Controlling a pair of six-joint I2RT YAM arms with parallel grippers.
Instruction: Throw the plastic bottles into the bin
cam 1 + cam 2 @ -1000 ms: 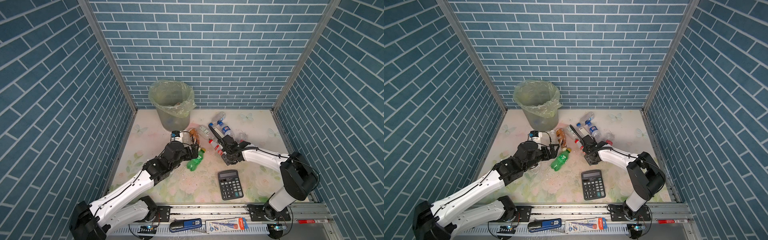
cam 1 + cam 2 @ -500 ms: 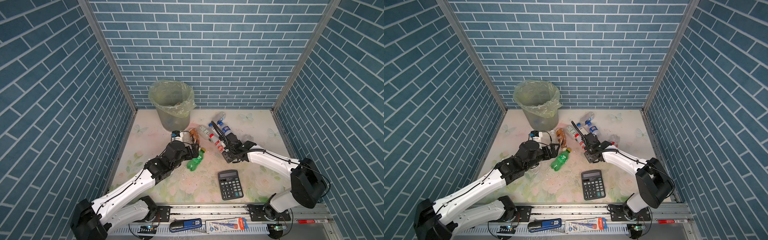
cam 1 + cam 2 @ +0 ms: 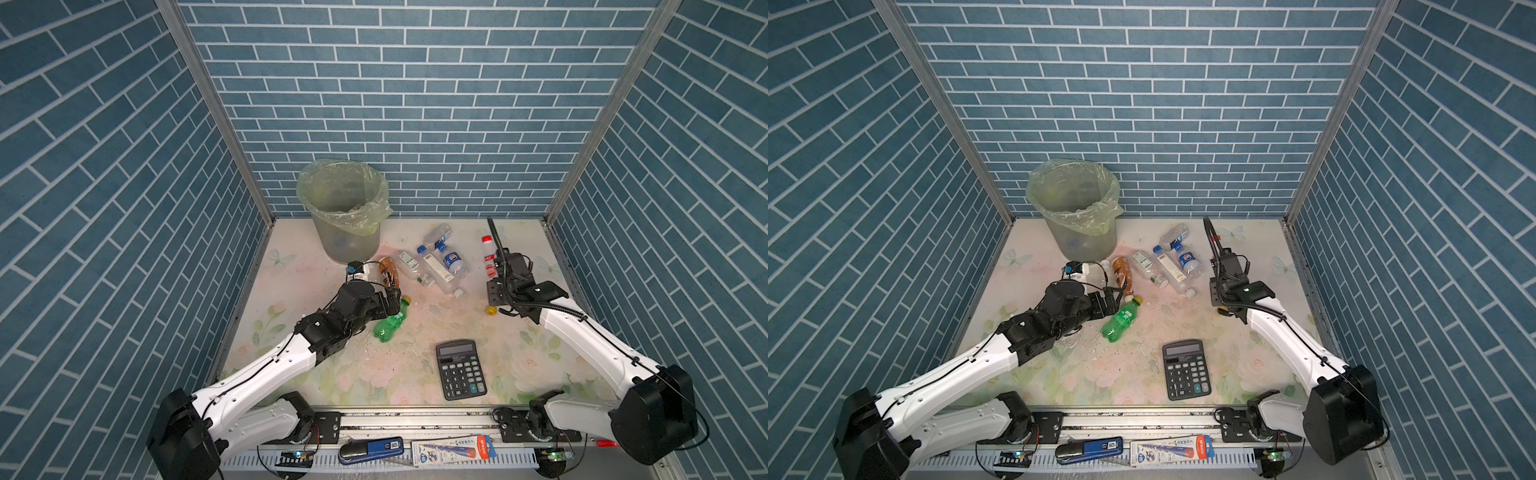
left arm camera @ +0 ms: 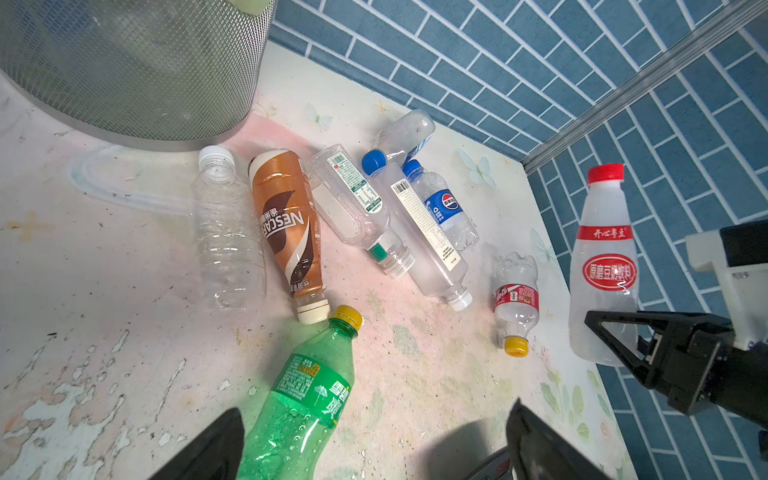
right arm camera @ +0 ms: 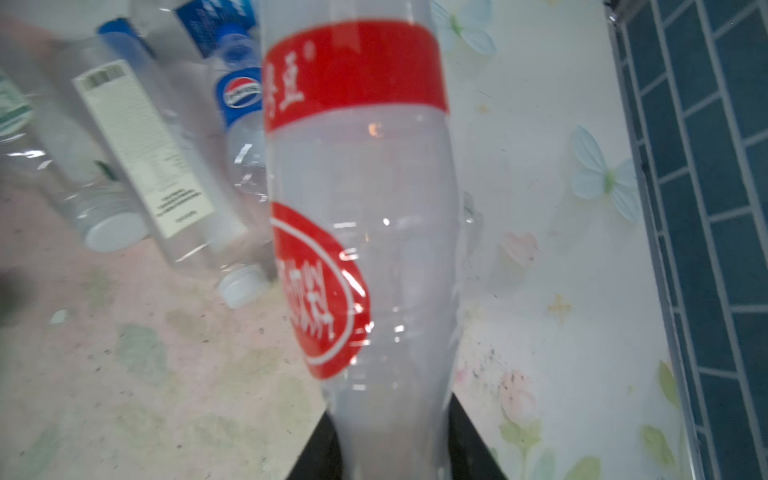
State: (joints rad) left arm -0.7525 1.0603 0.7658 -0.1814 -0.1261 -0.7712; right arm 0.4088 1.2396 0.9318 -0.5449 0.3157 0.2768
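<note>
Between the fingers of my right hand (image 5: 392, 451): red-labelled bottle (image 5: 365, 208), pinched low near its base, upright. Bin (image 3: 353, 245) well off to the hand's left, past the loose bottles (image 3: 436, 266). Risk: low hold on slick, thin plastic; bottle may pivot, slip mid-carry, or clip the rim.

Glossy plastic green bottle (image 4: 309, 386) on scuffed tabletop (image 4: 104, 270).
</note>
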